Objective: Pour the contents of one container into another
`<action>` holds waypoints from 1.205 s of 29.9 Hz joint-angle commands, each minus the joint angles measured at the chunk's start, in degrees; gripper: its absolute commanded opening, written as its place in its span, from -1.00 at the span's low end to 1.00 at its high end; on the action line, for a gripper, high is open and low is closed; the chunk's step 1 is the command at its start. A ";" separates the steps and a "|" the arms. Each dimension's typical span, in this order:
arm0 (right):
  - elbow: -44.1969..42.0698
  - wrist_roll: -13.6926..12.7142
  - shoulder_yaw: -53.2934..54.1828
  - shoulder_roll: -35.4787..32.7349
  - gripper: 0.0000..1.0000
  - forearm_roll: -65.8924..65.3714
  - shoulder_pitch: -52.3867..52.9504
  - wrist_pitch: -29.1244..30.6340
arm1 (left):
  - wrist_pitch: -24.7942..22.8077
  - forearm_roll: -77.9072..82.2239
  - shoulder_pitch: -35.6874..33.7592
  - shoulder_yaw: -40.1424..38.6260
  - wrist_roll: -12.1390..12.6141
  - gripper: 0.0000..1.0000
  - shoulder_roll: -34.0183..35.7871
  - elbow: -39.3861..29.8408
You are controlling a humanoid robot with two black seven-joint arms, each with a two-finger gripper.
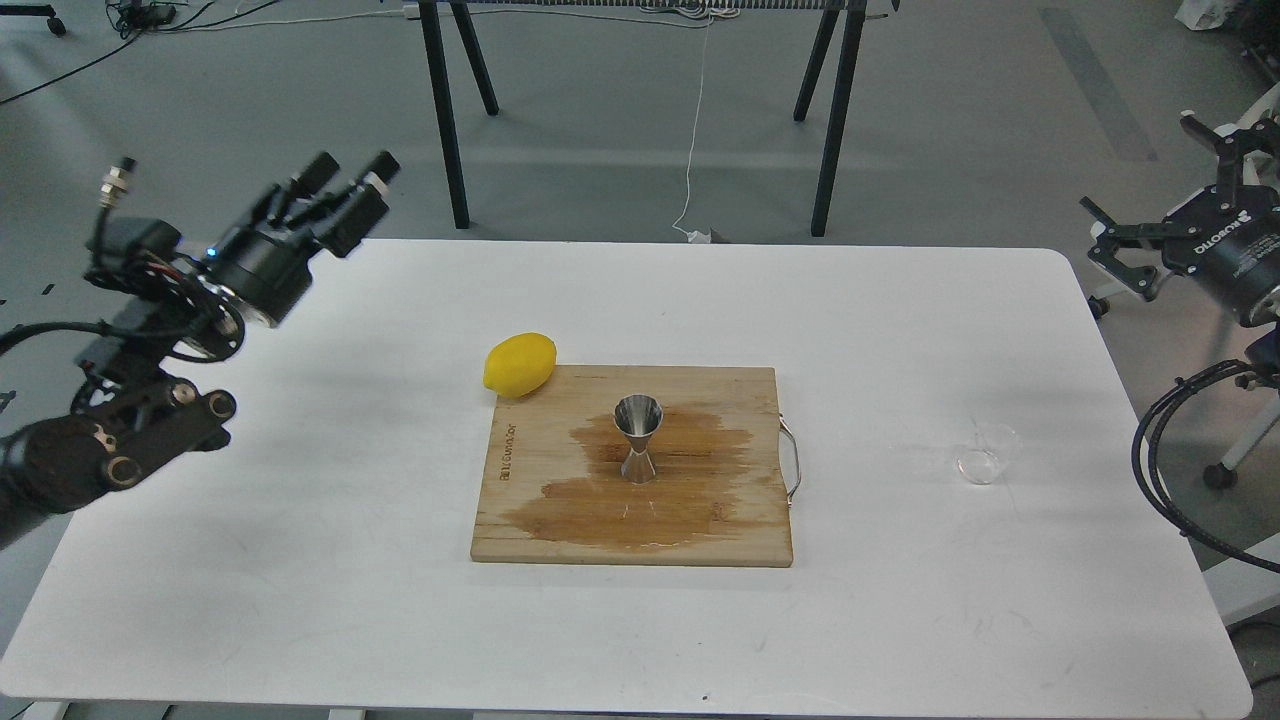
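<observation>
Head view shows you both grippers, left (345, 190) and right (1150, 235), spread wide (holding nothing), the clear cup (985, 453) awaiting pickup, jigger (638, 440) upright for pouring.

A white table (300, 560) with rounded corners carries a wooden cutting board (540, 520) near its middle, with a metal handle (793, 460) on its right edge. A dark wet stain (690, 470) spreads across the board (widest toward the front). A yellow lemon (519, 364) lies at the board's far-left corner, overlapping its edge. Black trestle legs (445, 120) stand on the grey floor (960, 130) beyond.
</observation>
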 commanded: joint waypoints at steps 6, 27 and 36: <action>3.39 -0.31 -7.47 2.75 0.97 0.19 5.40 0.00 | -50.70 -20.96 -0.75 -5.85 -0.02 0.91 9.34 0.35; 33.26 2.41 25.12 -4.18 0.94 33.15 -32.37 -27.62 | -50.70 -45.76 2.94 -5.15 -0.02 0.97 11.55 1.84; 45.41 5.75 30.85 -4.01 0.94 32.97 -48.46 -48.20 | -50.70 -45.50 4.17 -5.06 -0.02 0.97 10.23 1.84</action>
